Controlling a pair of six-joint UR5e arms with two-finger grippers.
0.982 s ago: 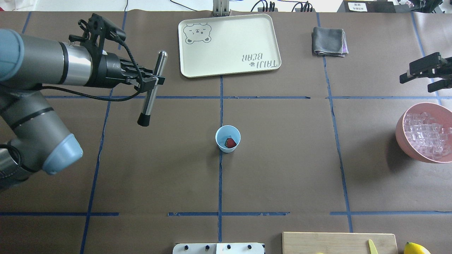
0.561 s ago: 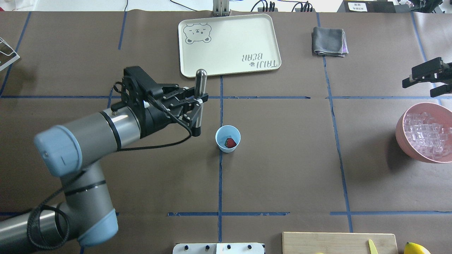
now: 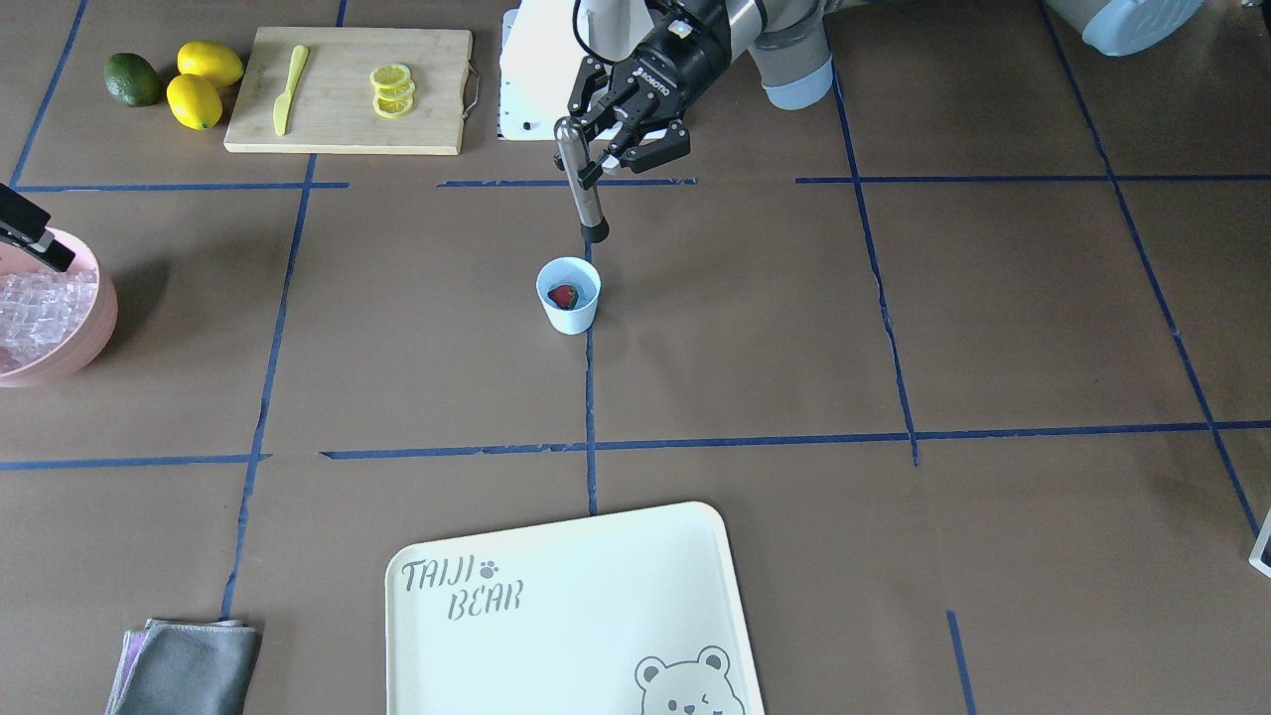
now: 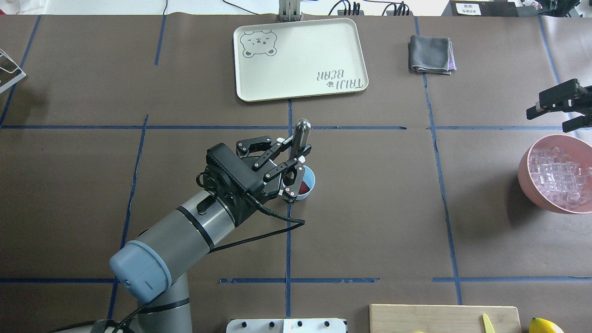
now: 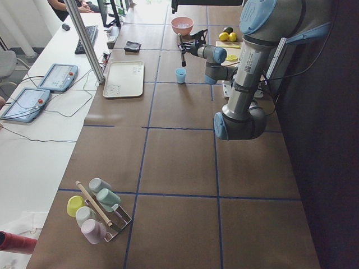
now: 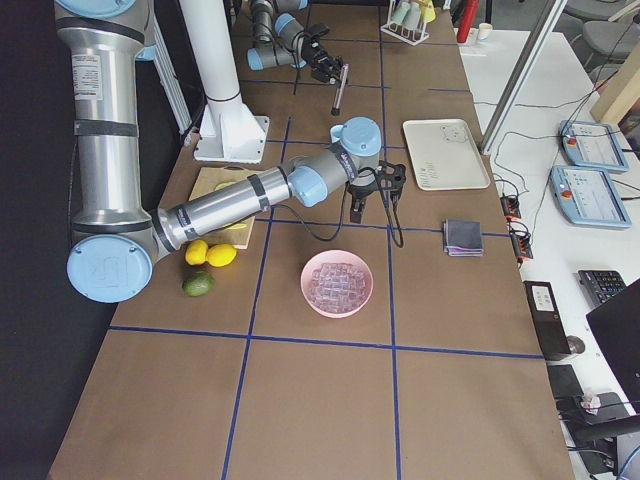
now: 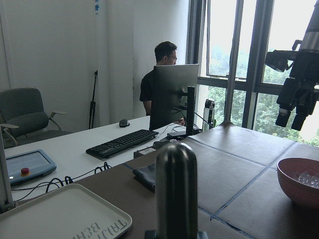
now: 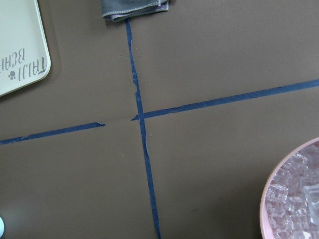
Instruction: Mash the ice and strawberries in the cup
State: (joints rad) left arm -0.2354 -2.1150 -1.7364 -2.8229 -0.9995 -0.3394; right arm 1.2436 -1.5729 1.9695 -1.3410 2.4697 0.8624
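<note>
The pale blue cup (image 3: 569, 310) stands at the table's middle with one red strawberry (image 3: 564, 295) inside; it also shows in the overhead view (image 4: 309, 187). My left gripper (image 4: 296, 159) is shut on a steel muddler (image 3: 579, 179) with a black tip. It holds the muddler nearly upright, tip just above the cup's rim. The ice (image 4: 559, 178) lies heaped in the pink bowl (image 4: 525, 171) at the right; I cannot make out ice in the cup. My right gripper (image 4: 562, 112) is open and empty, above the far side of the bowl.
A cream tray (image 4: 300, 58) and a folded grey cloth (image 4: 431, 54) lie at the far side. A cutting board (image 3: 348, 89) with lemon slices and a yellow knife, and lemons and a lime (image 3: 174, 79), lie by the robot's base. A cup rack (image 5: 95, 207) stands at the left end.
My left arm has swung right and nearer with the muddler, from over the table's left part to just above the cup. The right gripper has barely moved.
</note>
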